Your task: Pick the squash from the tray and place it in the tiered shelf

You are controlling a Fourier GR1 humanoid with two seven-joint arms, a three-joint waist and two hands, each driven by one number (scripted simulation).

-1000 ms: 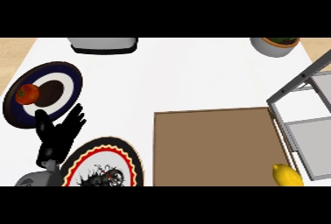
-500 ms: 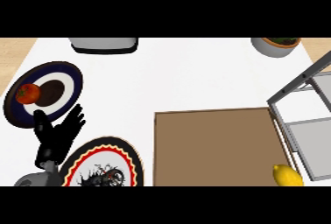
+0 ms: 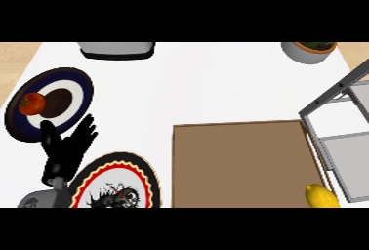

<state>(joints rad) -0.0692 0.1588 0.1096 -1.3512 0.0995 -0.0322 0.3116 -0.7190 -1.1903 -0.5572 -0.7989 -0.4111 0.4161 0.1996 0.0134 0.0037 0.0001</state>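
The squash had not been picked up yet.
At the left a tomato (image 3: 31,104) sat on a dark plate (image 3: 78,88), and the left hand (image 3: 66,151) rested open, holding nothing. The yellow squash (image 3: 321,196) lay at the brown tray's (image 3: 241,163) right corner, beside the tiered shelf (image 3: 338,141). A hand needed to reach it next.

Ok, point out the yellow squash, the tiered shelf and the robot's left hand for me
yellow squash (image 3: 321,196), head view, on the middle of its visible body.
tiered shelf (image 3: 344,161), head view, on its grey lower shelf surface.
left hand (image 3: 66,152), head view, on the palm.
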